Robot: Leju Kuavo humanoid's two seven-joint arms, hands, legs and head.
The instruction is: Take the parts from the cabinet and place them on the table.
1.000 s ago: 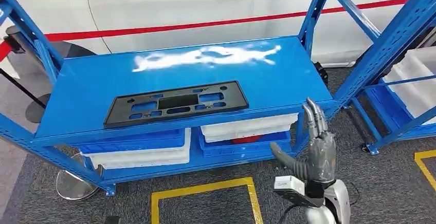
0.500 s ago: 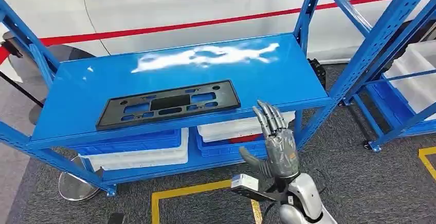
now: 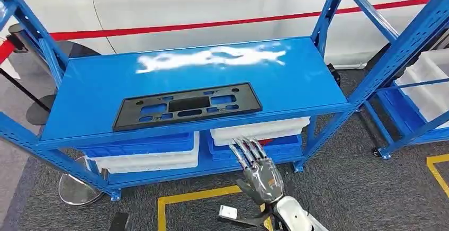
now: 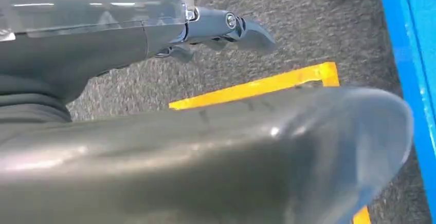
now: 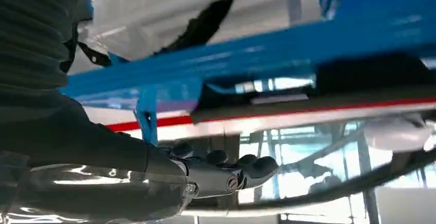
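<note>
One black part (image 3: 187,106), four bins (image 3: 143,152) below.

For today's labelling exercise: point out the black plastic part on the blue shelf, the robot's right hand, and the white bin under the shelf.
black plastic part (image 3: 188,106), head view, its middle panel.
right hand (image 3: 259,175), head view, back of the hand.
white bin (image 3: 259,131), head view, its front wall.

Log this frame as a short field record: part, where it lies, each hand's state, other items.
part: black plastic panel, flat, untouched
location: top of blue shelf rack, near its front edge
right hand: empty, fingers extended and apart, below and in front of the shelf edge
left hand: empty, over grey floor with yellow tape
lower shelf: blue and white bins
background: white car
</note>
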